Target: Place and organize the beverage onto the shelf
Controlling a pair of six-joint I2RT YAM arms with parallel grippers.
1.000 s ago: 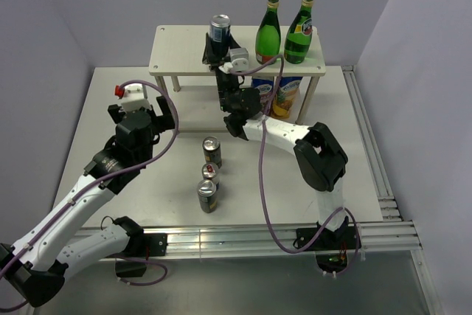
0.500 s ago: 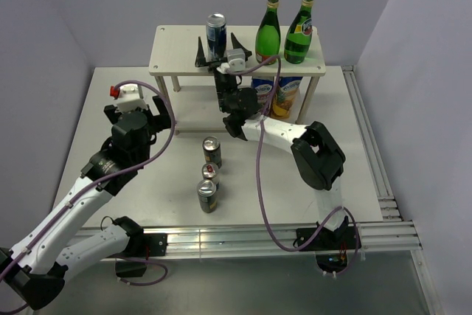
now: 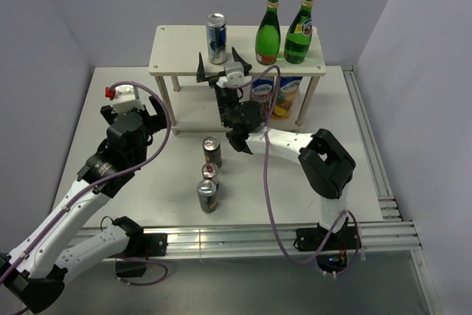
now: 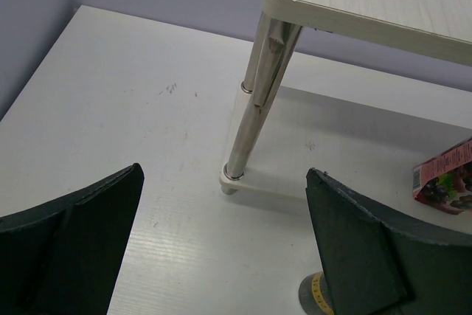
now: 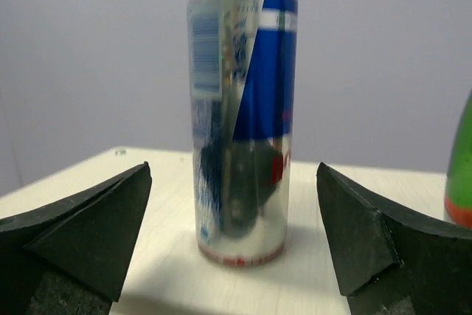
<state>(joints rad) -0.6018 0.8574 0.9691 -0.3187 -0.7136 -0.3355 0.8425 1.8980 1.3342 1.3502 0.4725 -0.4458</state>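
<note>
1. The slim silver-and-blue metal can (image 3: pixel 216 37) stood upright on the pale cream wooden shelf (image 3: pixel 177 53), on its top board beside two green glass bottles (image 3: pixel 268 31).
2. The right gripper (image 3: pixel 219 64) was spread wide before it, empty.
3. The left gripper (image 4: pixel 225 175) likewise gaped empty.

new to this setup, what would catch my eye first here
A blue-and-silver can stands upright atop the shelf, with the right gripper open in front of it. Two green bottles stand at its right end, and three cans line up on the table.
</note>
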